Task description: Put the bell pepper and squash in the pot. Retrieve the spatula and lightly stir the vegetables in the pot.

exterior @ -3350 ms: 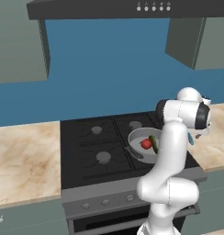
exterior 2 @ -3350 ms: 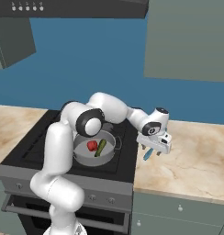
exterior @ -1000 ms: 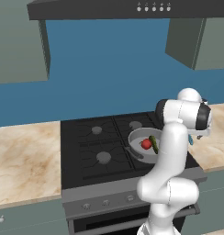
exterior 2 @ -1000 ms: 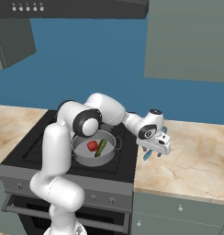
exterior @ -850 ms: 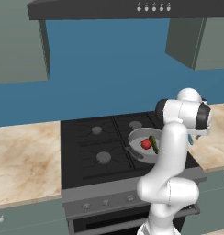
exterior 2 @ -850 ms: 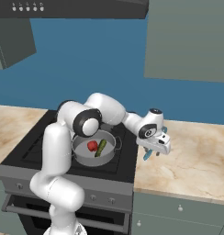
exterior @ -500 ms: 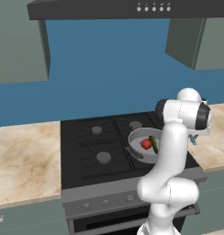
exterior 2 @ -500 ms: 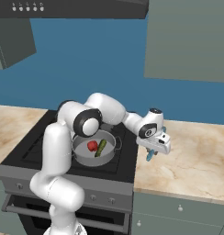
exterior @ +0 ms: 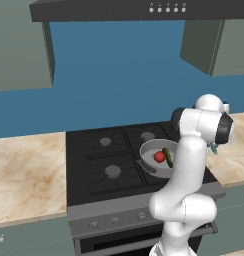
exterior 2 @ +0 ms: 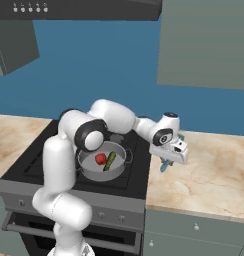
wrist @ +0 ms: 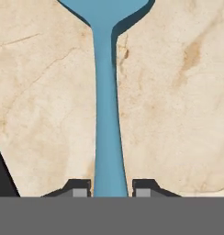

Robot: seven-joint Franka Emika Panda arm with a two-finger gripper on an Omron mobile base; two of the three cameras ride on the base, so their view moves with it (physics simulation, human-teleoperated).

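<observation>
The spatula (wrist: pixel 106 114) was clamped between the end effector's (wrist: pixel 109 189) fingers by its handle, hanging above the beige worktop (exterior 2: pixel 214 170) just right of the stove (exterior 2: pixel 29 165). The pepper (exterior 2: pixel 100 159) and squash (exterior 2: pixel 110 161) lay side by side in the pot (exterior 2: pixel 89 171) on the stove.

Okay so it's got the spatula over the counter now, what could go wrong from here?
The gripper holds the spatula by its thin handle only, so it might twist or slip. Swinging it to the pot, the head could catch the rim. Stirring hard might flick out the bell pepper or squash.
</observation>
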